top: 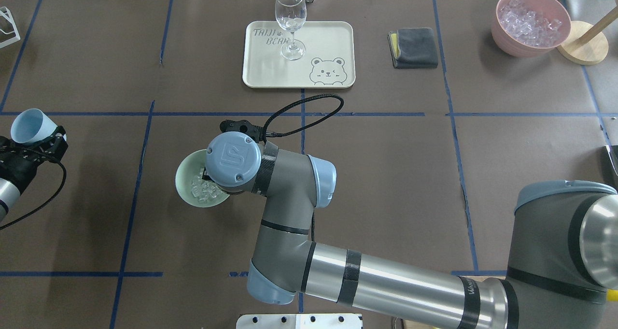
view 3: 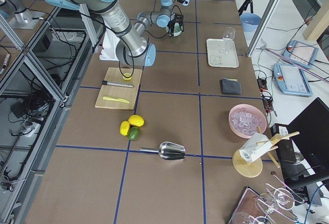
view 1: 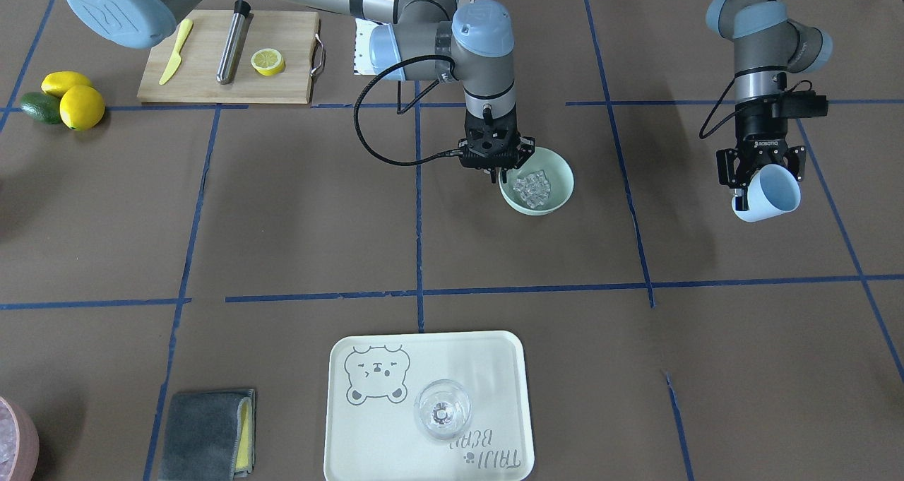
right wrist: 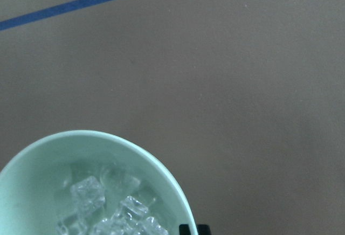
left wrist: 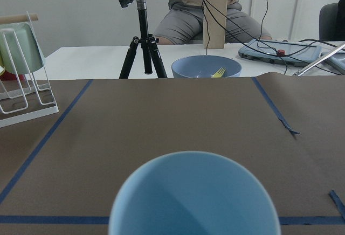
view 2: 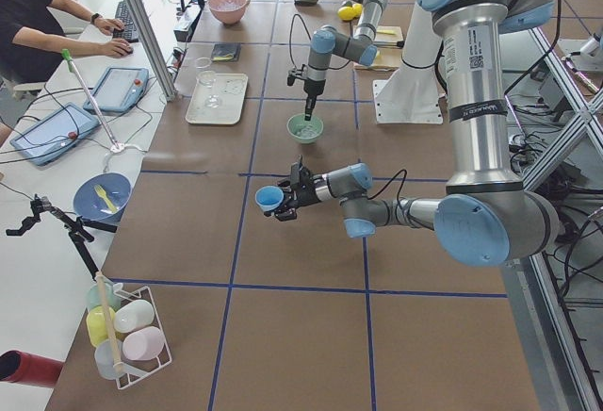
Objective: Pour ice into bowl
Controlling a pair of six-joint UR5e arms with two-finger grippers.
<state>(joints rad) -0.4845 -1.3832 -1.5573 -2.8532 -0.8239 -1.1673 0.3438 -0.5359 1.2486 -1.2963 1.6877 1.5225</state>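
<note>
The pale mint-green bowl (view 1: 558, 167) stands on the brown table, with a cluster of clear ice cubes (view 1: 531, 186) inside it. My right gripper (view 1: 494, 174) points straight down at the bowl's rim on the robot's right and is shut on that rim. The right wrist view shows the bowl (right wrist: 32, 159), the ice (right wrist: 108, 202) and the fingertips (right wrist: 186, 228) at the rim. My left gripper (view 1: 768, 184) is shut on a light blue cup (view 1: 773, 195), held on its side above the table, well apart from the bowl. The cup looks empty.
A cream tray (view 1: 494, 354) with a clear wine glass (view 1: 442, 410) lies at the operators' side. A grey cloth (view 1: 205, 435) lies beside it. A cutting board (view 1: 212, 78) with knife and lemon half sits near the robot. A pink container (top: 528, 22) holds more ice.
</note>
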